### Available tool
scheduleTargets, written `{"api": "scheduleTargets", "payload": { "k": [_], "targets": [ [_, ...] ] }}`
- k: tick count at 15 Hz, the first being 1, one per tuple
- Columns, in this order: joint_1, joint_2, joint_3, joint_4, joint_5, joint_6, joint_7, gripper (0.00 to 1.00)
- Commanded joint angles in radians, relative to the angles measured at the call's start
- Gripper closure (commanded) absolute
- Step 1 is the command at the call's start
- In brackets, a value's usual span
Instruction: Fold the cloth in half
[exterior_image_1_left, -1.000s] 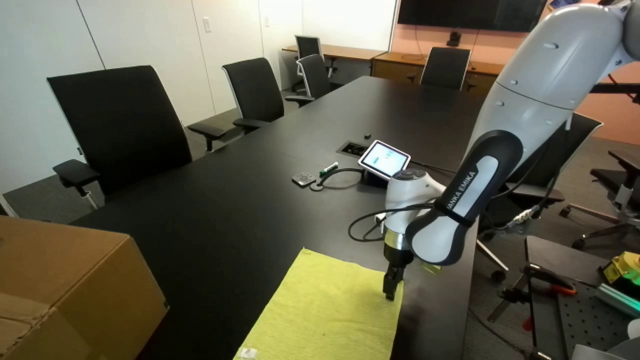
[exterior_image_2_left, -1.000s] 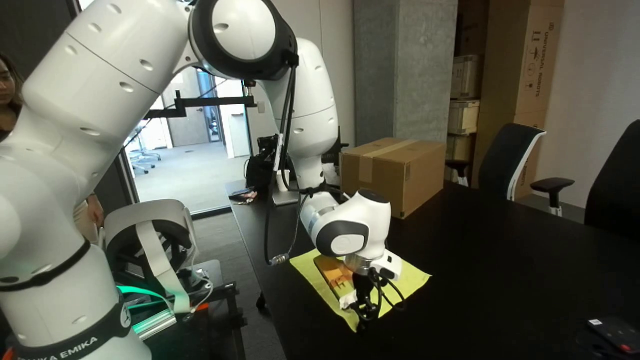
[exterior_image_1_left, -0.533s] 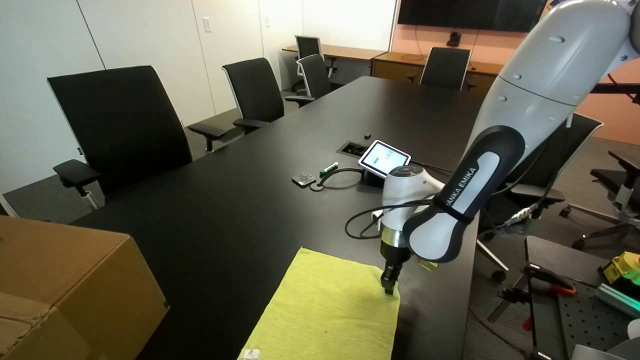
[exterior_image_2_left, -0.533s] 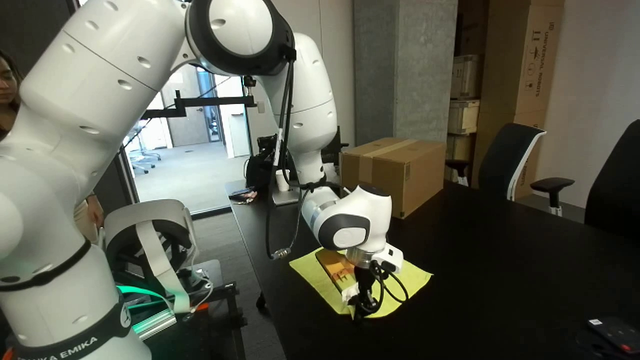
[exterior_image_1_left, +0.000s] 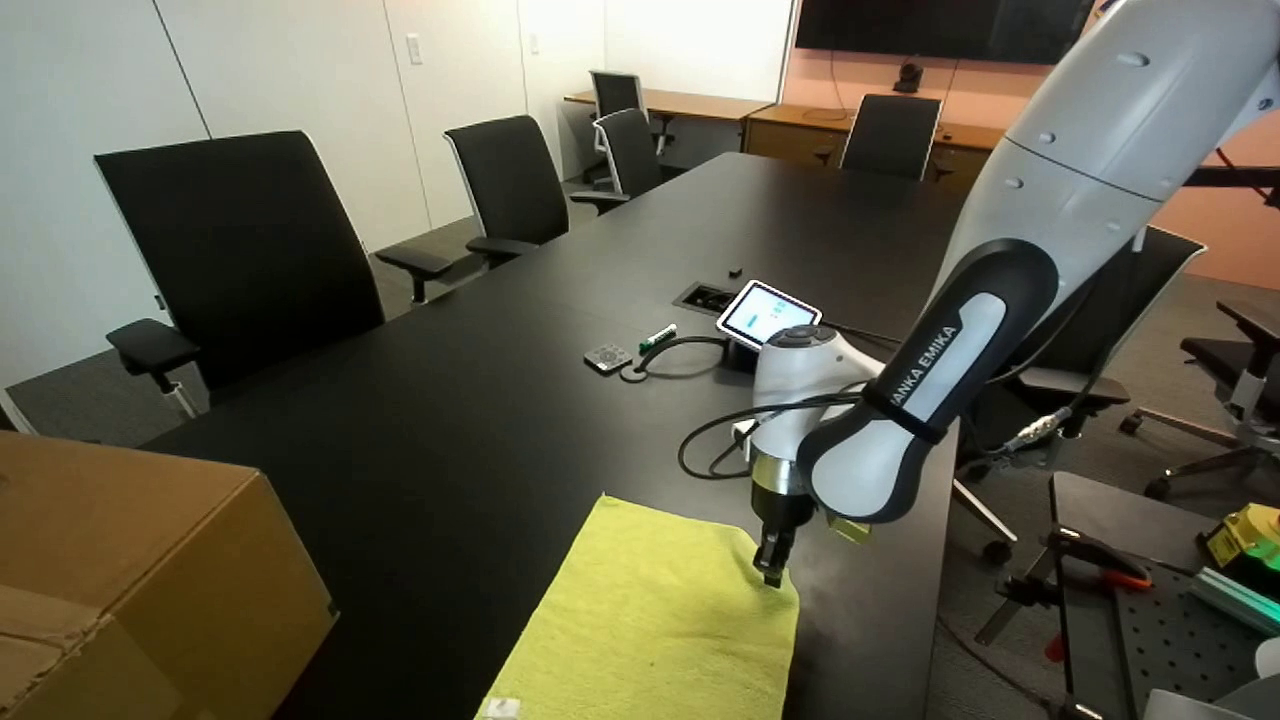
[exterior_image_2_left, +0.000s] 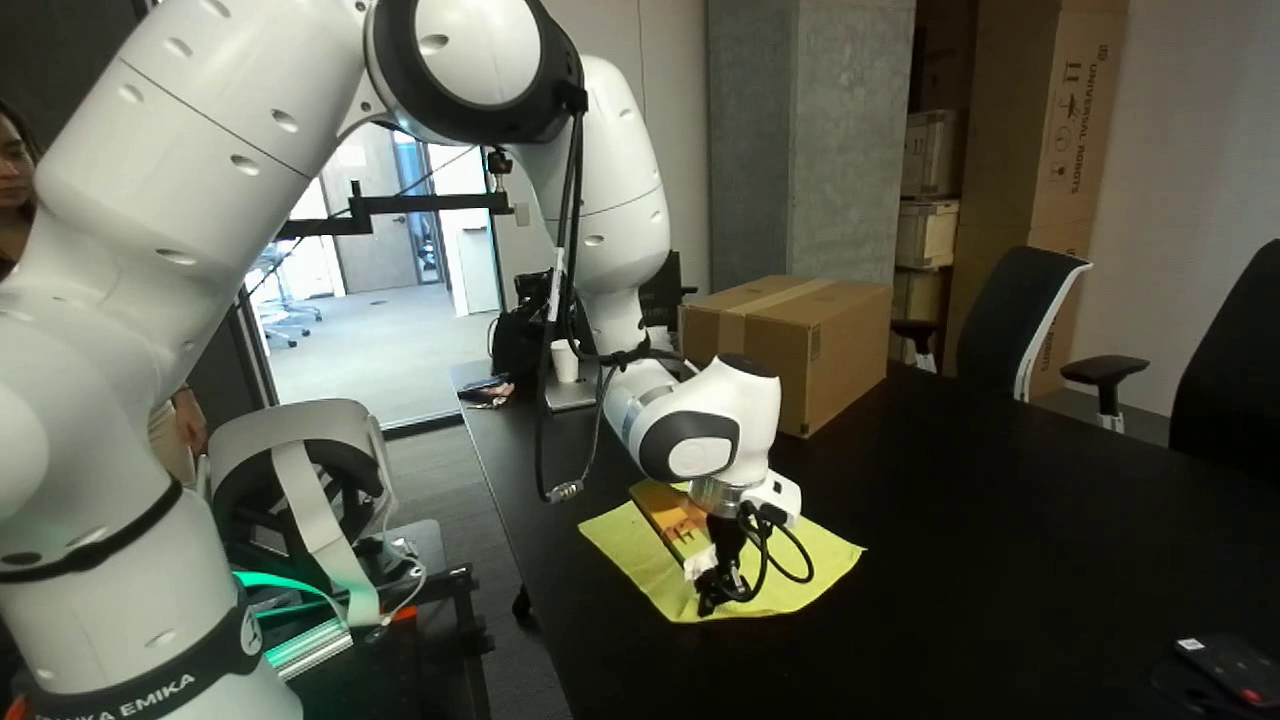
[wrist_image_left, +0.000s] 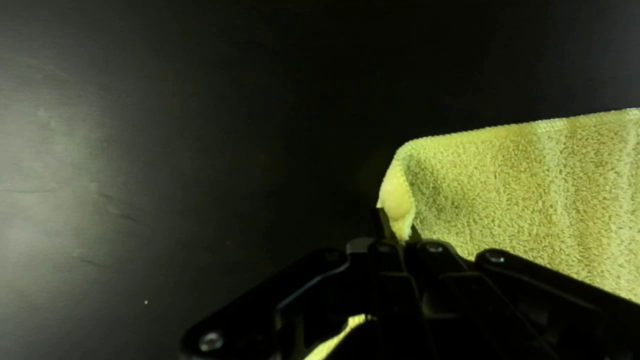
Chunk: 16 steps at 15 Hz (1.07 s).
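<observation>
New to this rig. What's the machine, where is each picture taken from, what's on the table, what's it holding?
The machine is a white jointed robot arm ending in a black two-finger gripper. The exterior views come from two cameras standing outside the robot; the wrist view comes from a camera on its wrist, looking past the gripper. On the dark table are a yellow-green cloth, a cardboard box and, farther along, a lit screen and a marker. The gripper has the cloth pinched at or near one corner, best seen in the wrist view; the rest that shows is spread on the table, not yet folded.
</observation>
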Motion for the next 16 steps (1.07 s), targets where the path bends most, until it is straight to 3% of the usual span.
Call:
{"api": "scheduleTargets", "payload": {
  "k": [1, 10, 16],
  "targets": [
    [-0.043, -0.012, 0.052, 0.022, 0.033, -0.032, 0.003, 0.92],
    [-0.13, 0.014, 0.13, 0.109, 0.179, -0.057, 0.015, 0.96],
    [-0.109, 0.042, 0.129, 0.21, 0.224, -0.071, 0.056, 0.97]
  ]
}}
